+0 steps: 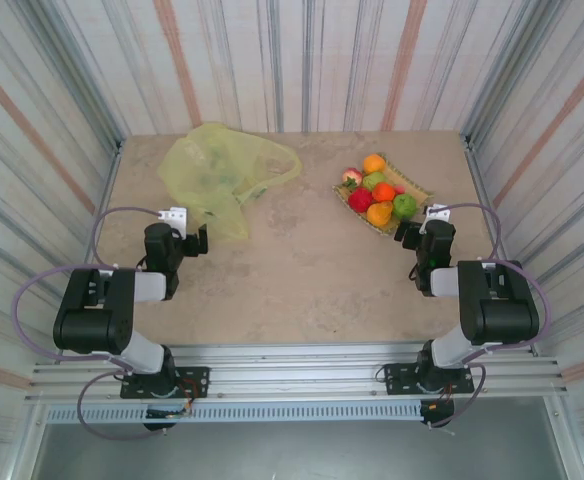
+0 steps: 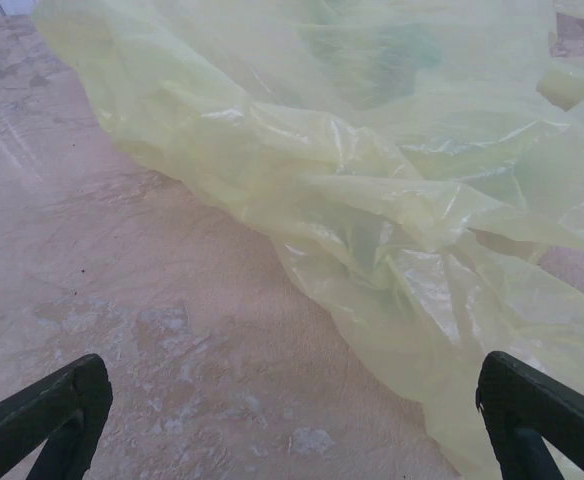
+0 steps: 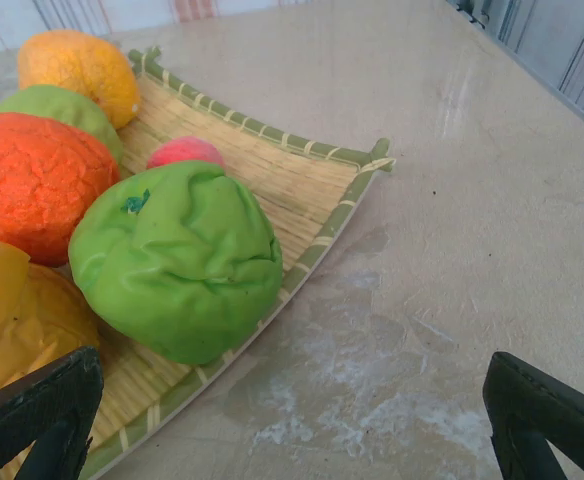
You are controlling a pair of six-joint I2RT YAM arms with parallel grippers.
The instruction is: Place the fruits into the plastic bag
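Left claw [image 1: 188, 232], jaws spread wide, sits just short of the crinkly, translucent yellow-green plastic bag [image 2: 372, 200], whose glossy folds lie ahead and to its right. Right claw [image 1: 420, 224], also spread, faces the woven bamboo mat [image 3: 262, 160]. On the mat a lumpy green fruit [image 3: 177, 260] sits ahead-left, touching a rough orange fruit [image 3: 37, 185].
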